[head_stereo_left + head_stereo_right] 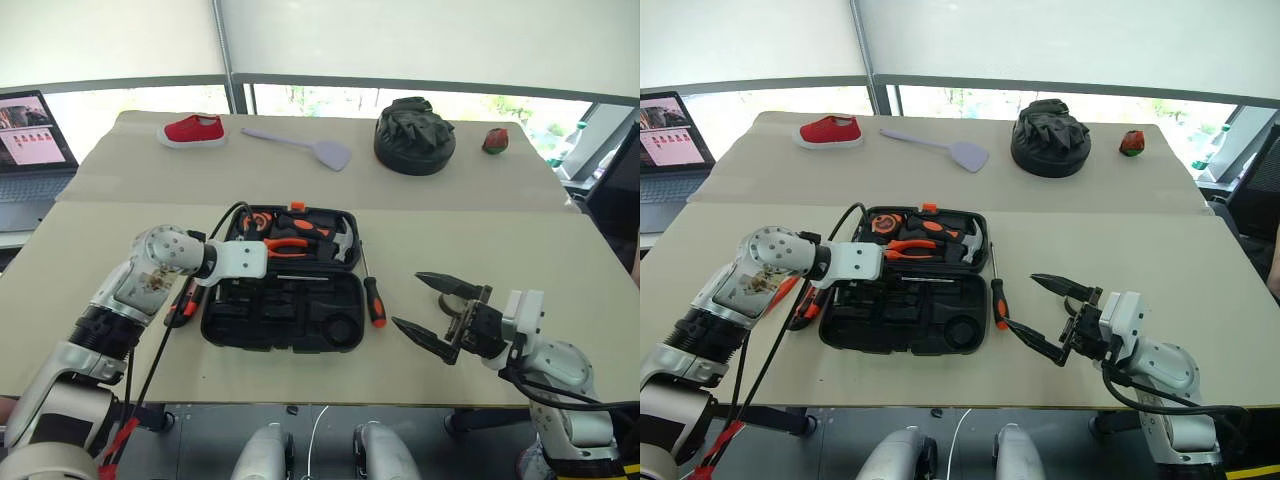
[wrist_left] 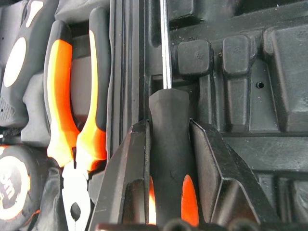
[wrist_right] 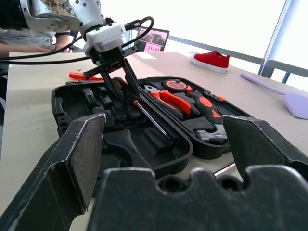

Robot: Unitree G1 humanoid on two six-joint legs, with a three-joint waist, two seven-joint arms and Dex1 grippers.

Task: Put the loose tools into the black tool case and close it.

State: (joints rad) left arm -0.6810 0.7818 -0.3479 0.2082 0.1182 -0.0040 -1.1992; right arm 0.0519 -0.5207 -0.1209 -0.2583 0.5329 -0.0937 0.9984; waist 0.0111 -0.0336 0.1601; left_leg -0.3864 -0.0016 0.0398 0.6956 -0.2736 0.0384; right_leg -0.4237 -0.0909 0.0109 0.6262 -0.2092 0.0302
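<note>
The black tool case (image 1: 285, 343) lies open in the middle of the table. My left gripper (image 2: 168, 126) hangs over the case's near half, shut on the black-and-orange handle of a screwdriver (image 3: 150, 117) whose shaft slants down into the moulded slots. A second black-and-orange screwdriver (image 1: 373, 298) lies on the table just right of the case. More orange tools (image 1: 181, 304) rest at the case's left edge, partly hidden by my left arm. My right gripper (image 1: 407, 298) is open and empty, right of the case near the front edge.
Orange-handled pliers (image 1: 288, 245), a hammer (image 1: 335, 238) and a tape measure (image 1: 254, 222) fill the case's far half. At the back are a red shoe (image 1: 192, 130), a lilac spatula (image 1: 300, 143), a round black fabric bundle (image 1: 414, 135) and a laptop (image 1: 30, 140).
</note>
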